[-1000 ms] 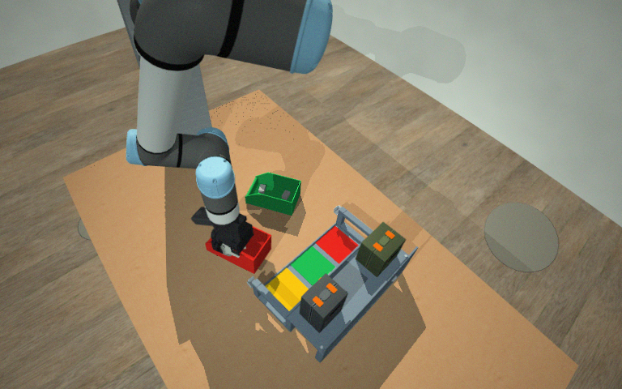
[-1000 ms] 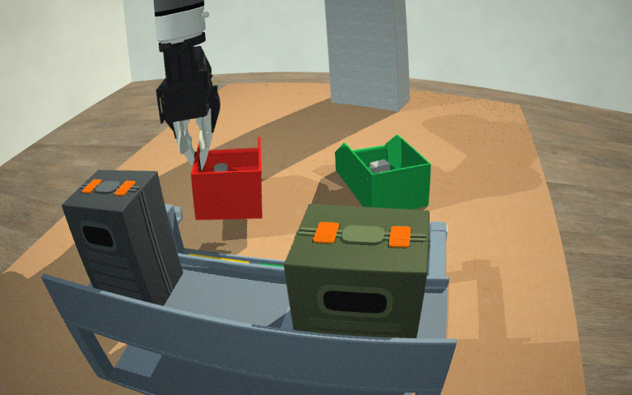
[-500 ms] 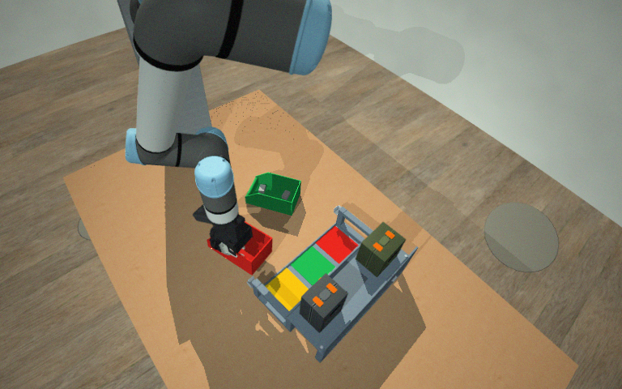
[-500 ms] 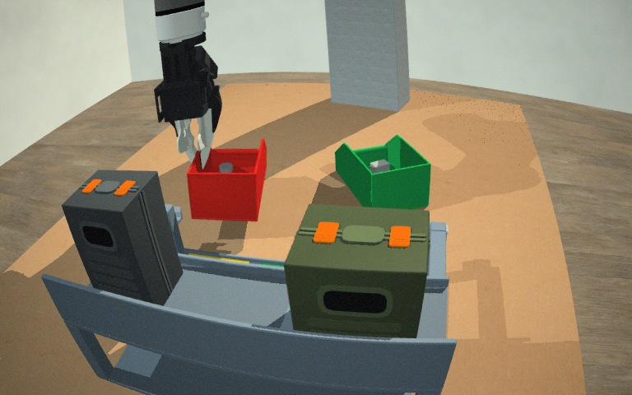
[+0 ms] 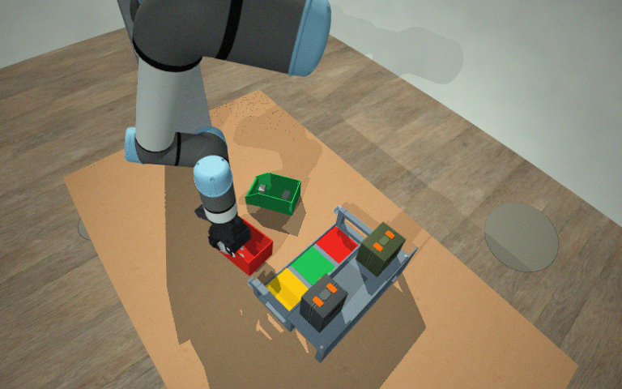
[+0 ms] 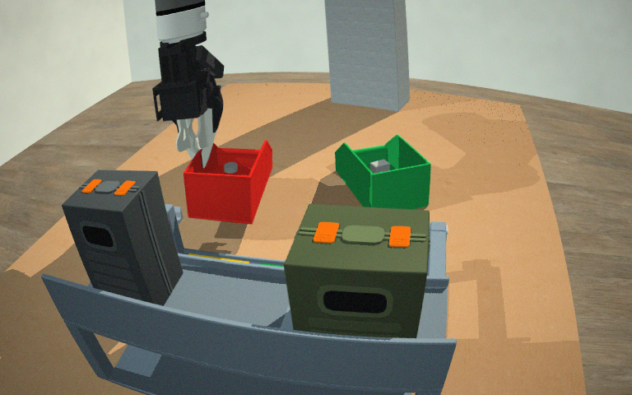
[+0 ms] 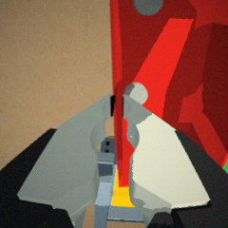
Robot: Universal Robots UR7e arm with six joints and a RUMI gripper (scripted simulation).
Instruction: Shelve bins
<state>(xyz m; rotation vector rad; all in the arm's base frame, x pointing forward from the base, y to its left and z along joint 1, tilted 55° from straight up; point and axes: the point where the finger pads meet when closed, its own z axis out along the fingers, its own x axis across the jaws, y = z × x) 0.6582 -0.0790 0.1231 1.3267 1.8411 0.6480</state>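
Note:
My gripper (image 5: 227,250) (image 6: 203,161) (image 7: 117,96) is shut on a side wall of the red bin (image 5: 260,258) (image 6: 219,197) (image 7: 163,71). The bin hangs above the table, slightly tilted, with grey parts inside; one round part (image 6: 230,167) (image 7: 148,5) shows clearly. The green bin (image 5: 270,204) (image 6: 401,186) stands on the table with grey parts (image 5: 262,188) (image 6: 379,164) in it. The grey shelf (image 5: 349,280) (image 6: 233,290) has a red mark (image 5: 337,244), a green mark (image 5: 313,264) and a yellow mark (image 5: 287,288) (image 7: 123,197). No bin stands on the visible marks.
A dark grey case (image 5: 315,314) (image 6: 139,223) and an olive case (image 5: 376,262) (image 6: 356,274) stand on the shelf's upper board. Raised shelf end frames flank the marks. A grey column (image 6: 365,55) stands behind the bins.

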